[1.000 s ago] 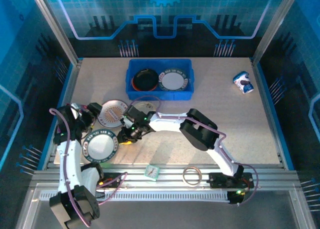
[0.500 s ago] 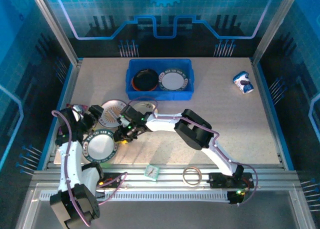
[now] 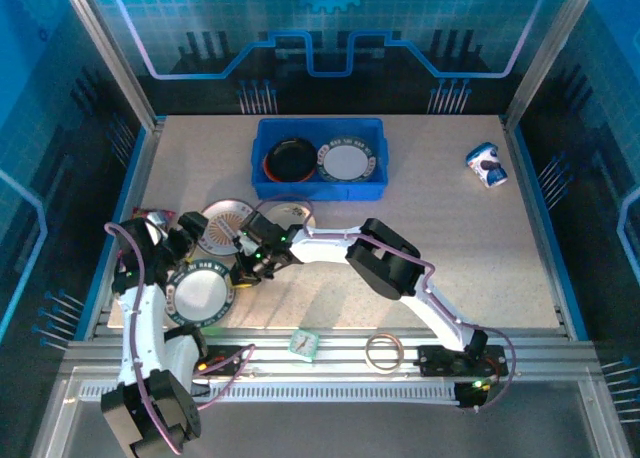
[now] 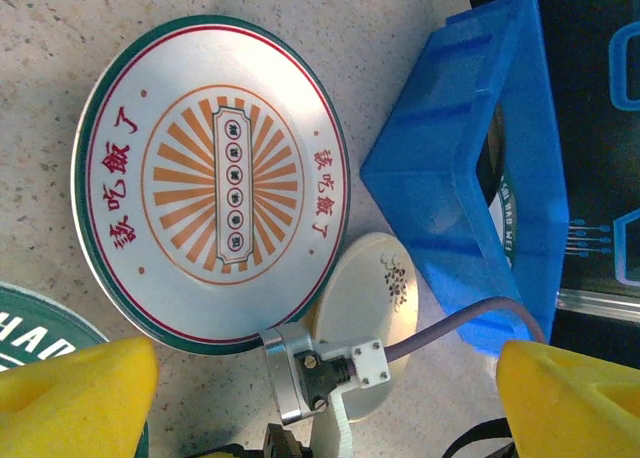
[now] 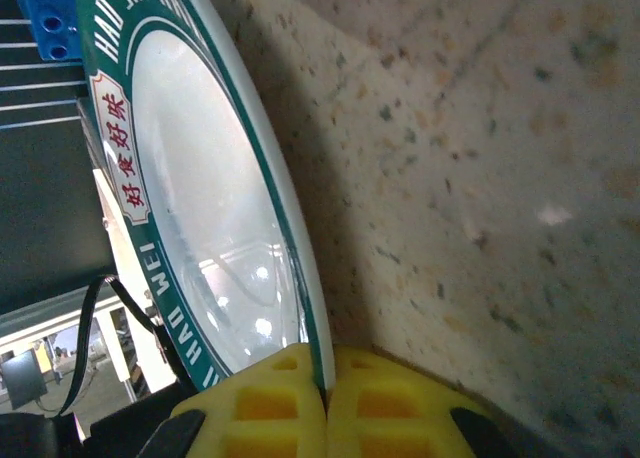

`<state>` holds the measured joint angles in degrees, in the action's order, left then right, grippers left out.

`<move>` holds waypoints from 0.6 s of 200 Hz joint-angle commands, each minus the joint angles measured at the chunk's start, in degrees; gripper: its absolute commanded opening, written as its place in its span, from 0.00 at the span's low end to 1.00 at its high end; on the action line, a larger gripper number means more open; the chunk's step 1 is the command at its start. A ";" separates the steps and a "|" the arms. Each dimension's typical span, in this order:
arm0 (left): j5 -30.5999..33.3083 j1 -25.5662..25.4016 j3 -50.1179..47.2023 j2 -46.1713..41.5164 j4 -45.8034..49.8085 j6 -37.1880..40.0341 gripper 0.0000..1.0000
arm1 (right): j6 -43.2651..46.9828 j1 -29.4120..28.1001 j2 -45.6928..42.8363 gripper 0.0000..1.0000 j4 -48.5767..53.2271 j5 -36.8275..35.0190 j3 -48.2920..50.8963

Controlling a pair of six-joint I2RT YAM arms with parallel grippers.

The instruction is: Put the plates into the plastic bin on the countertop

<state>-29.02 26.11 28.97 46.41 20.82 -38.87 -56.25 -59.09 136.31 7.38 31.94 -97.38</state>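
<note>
Overhead, plastic bin (image 3: 320, 190): we see it at the back of the countertop (image 3: 460, 248), holding a dark plate (image 3: 289, 161) with an orange-red rim and a white plate (image 3: 346, 161) with a dark patterned rim, side by side.
Overhead, outside the bin: near left lie the sunburst plate (image 3: 222, 223), the cream plate (image 3: 292, 213), partly under the right arm (image 3: 330, 243), and the green-rimmed plate (image 3: 200, 292).
Overhead, right gripper (image 3: 243, 274): at the green-rimmed plate's right edge; we cannot make out its jaws here.
Overhead, left gripper (image 3: 186, 234): between the sunburst and green-rimmed plates; too dark to read.
Left wrist, left gripper (image 4: 320, 393): yellow pads (image 4: 75, 388) spread wide at the bottom corners, gripping nothing.
Left wrist, plates: the sunburst plate (image 4: 215, 178) lies flat; the cream plate (image 4: 375, 288) is just beside it, its near end hidden by the right arm's metal bracket (image 4: 320, 370). The frame cuts off all but a sliver of the green-rimmed plate (image 4: 40, 323); much of the bin (image 4: 470, 178) shows at the right.
Right wrist, right gripper (image 5: 325, 413): pads pressed together on the green-rimmed plate's (image 5: 200, 198) rim. The plate is not raised.
</note>
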 commanded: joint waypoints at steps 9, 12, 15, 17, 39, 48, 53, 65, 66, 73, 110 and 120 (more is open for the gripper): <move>-3.49 0.56 1.94 -1.26 1.58 2.36 0.90 | 3.65 1.39 -7.99 0.00 3.34 -1.01 5.46; -3.59 0.55 2.16 -1.39 1.71 2.47 0.91 | 3.95 1.57 -8.79 0.00 3.42 -0.93 6.19; -3.73 0.59 2.42 -1.53 1.84 2.48 0.91 | 4.23 1.71 -9.69 0.00 3.43 -0.88 6.83; -3.87 0.56 2.58 -1.57 1.85 2.49 0.91 | 4.42 1.83 -10.26 0.00 3.50 -0.89 7.38; -4.85 0.14 5.06 -2.62 2.47 2.99 0.93 | 6.51 3.40 -17.43 0.00 4.32 -1.52 13.19; -5.19 -0.30 6.26 -2.88 3.01 3.57 0.93 | 7.27 4.26 -20.41 0.00 4.69 -1.64 15.51; -5.22 -0.72 6.92 -3.10 3.34 3.81 0.93 | 7.57 4.90 -21.95 0.00 5.14 -1.80 16.72; -5.17 -2.24 8.20 -3.43 3.55 4.22 0.94 | 8.41 6.44 -25.61 0.00 5.87 -2.17 19.59; -5.26 -2.40 8.29 -3.48 3.49 4.28 0.94 | 8.47 6.62 -26.07 0.00 5.93 -2.16 19.77; -5.36 -3.54 8.64 -3.55 3.05 4.26 0.94 | 8.80 7.72 -28.39 0.00 6.30 -2.33 21.35; -3.76 -13.22 9.45 -1.67 -0.03 3.11 0.94 | 9.90 14.72 -40.14 0.00 8.29 -2.86 28.84; -1.74 -16.81 9.73 -0.59 -0.55 2.98 0.94 | 10.59 16.58 -42.96 0.00 9.62 -2.85 29.94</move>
<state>-32.29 15.27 37.26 44.05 21.74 -36.03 -48.14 -46.11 100.01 14.17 28.69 -70.17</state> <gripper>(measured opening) 0.940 0.049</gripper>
